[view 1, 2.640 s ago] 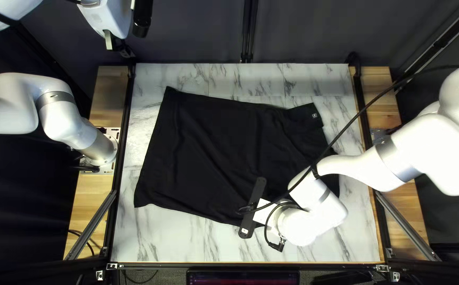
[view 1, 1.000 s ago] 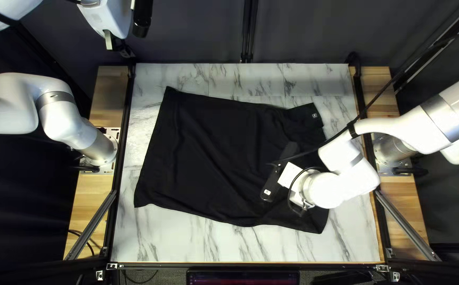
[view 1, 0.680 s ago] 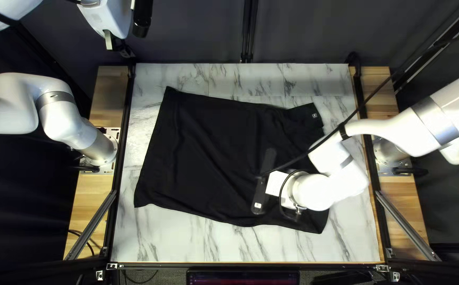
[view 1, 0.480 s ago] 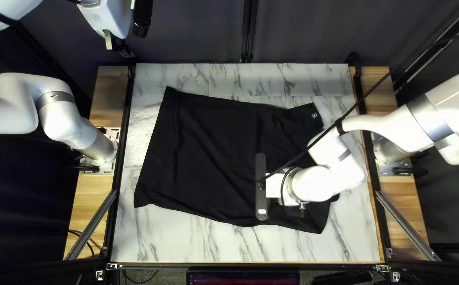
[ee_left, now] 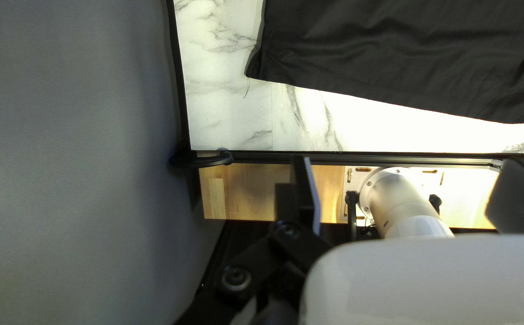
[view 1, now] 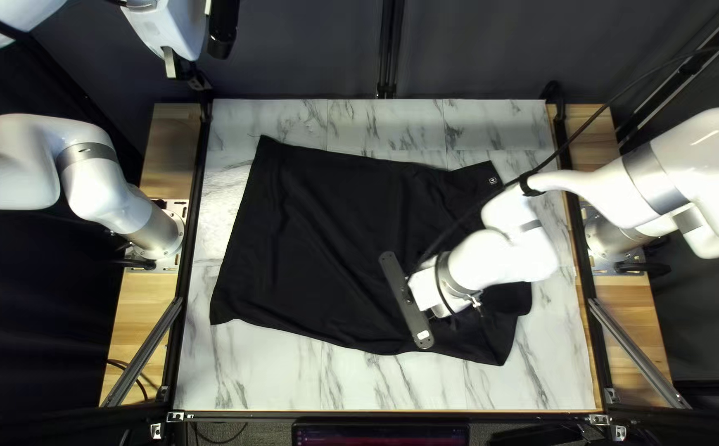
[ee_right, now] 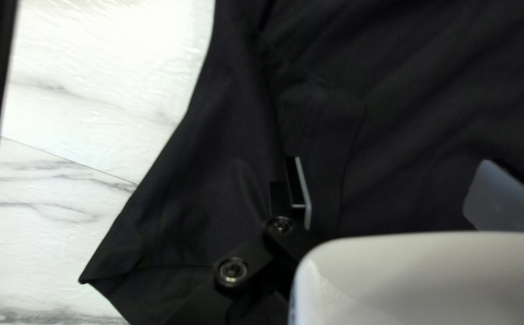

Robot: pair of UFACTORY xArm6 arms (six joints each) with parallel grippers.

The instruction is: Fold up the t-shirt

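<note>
Held the fingers [ee_right: 300, 186] of the right gripper [ee_right: 391, 174] wide apart above the black t-shirt [view 1: 318, 239], without any fabric visibly pinched. Could not tell about contact with the cloth. Beside these fingers, saw a pointed corner [ee_right: 96, 274] lying loose, probably of a sleeve. Reached with the right arm [view 1: 508, 256] over the narrower end, at the right of the top left view. Farther out, saw the t-shirt spread broadly on the tabletop [view 1: 260, 372], somewhat wrinkled. Held the left gripper [ee_left: 407, 165] equally wide, well apart from the garment.

Judged the step as preparation for a fold, likely of the sleeve or near side, with the compact shape not yet made. Needed next, by this judgement, to align with one edge, descend gently, close on the intended layers only, then lift and carry inward without dragging the rest.
</note>
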